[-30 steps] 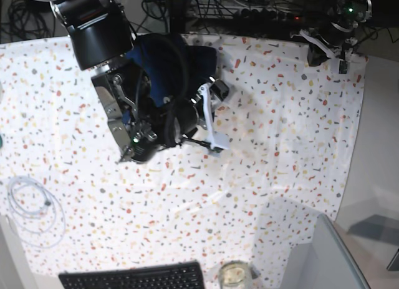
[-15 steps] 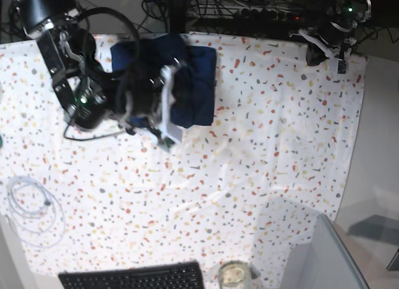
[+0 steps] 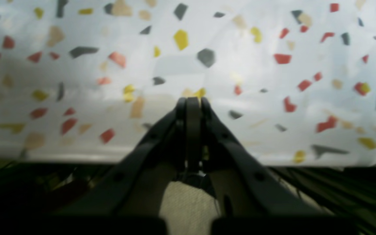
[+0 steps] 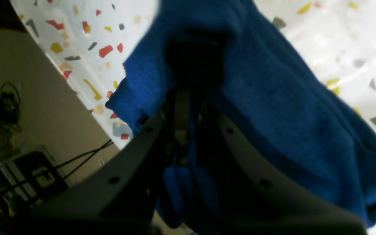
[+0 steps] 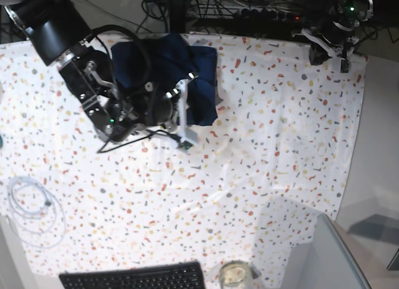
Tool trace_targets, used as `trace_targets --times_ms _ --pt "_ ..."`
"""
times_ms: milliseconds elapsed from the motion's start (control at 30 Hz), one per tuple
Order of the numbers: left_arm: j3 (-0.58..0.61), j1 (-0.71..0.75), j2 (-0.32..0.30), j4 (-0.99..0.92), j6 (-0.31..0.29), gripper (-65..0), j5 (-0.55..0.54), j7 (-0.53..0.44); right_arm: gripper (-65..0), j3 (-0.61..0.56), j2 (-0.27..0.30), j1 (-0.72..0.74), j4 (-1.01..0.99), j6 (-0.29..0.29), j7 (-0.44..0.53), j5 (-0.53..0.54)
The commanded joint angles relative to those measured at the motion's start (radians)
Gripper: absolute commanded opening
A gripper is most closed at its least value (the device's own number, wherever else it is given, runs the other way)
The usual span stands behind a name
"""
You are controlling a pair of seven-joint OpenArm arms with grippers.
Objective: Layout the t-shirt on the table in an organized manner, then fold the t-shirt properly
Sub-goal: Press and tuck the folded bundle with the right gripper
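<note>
We see the blue t-shirt (image 5: 187,77) lying in a bunched heap near the far edge of the table (image 5: 280,158), which has a white cover with little red, yellow and grey spots. Our right gripper (image 5: 182,108) is down on the shirt's near edge, and its arm reaches in over the table from the far side. In the right wrist view the right gripper (image 4: 183,98) has its two fingers pressed close together with blue cloth between them, so it is pinching a fold of the t-shirt (image 4: 289,98) (the cloth hangs around the fingers and hides the tips). Part of the shirt is lifted off the table there. Our left gripper (image 5: 330,42) sits well apart from the shirt, at the far corner of the table. In the left wrist view the left gripper (image 3: 189,104) has its fingers pressed flat together with nothing between them, just above the spotted cover. A black keyboard (image 5: 134,278) and a glass jar (image 5: 234,275) sit at the near edge, and a loop of white cable (image 5: 34,208) lies off to one side.
</note>
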Motion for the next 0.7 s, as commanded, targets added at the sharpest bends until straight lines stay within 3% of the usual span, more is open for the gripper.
trace_targets --times_ms 0,167,267,333,367,467,567,600,667 --pt "-0.004 0.007 -0.011 0.013 0.000 -65.0 -0.010 -0.020 -63.0 -0.010 -0.033 0.036 -0.003 0.005 0.017 0.025" --pt "-0.004 0.006 -0.011 0.015 0.000 -65.0 -0.010 -0.020 -63.0 -0.058 -0.128 0.119 -0.132 0.005 0.017 0.025" --pt "-0.004 0.004 -0.011 0.015 0.000 -65.0 -0.010 -0.020 -63.0 -0.088 -0.154 0.150 -0.136 0.002 0.009 0.025" --pt "-0.004 0.006 -0.011 0.015 0.000 -65.0 -0.010 -0.020 -63.0 -0.088 -0.150 0.156 -0.095 -0.036 -0.003 0.025" --pt "-0.004 0.006 -0.011 0.015 0.000 -65.0 -0.009 -0.020 -63.0 -0.088 -0.140 0.158 -0.057 -0.084 -0.020 0.025" --pt "-0.004 0.007 -0.011 0.015 0.000 -65.0 -0.002 -0.020 -62.7 -0.087 -0.039 0.136 0.083 -0.219 -0.099 0.031" --pt "-0.006 0.007 -0.011 0.015 0.000 -65.0 -0.002 -0.022 -60.3 -0.021 0.070 0.009 0.269 -0.282 -0.133 0.032" --pt "-0.006 0.007 -0.011 0.015 0.000 -65.0 -0.002 -0.022 -56.6 0.024 0.097 -0.051 0.329 -0.279 -0.132 0.032" --pt "-0.006 0.004 -0.012 0.015 0.000 -65.0 -0.002 -0.022 -42.9 0.114 0.128 -0.160 0.424 -0.279 -0.132 0.031"
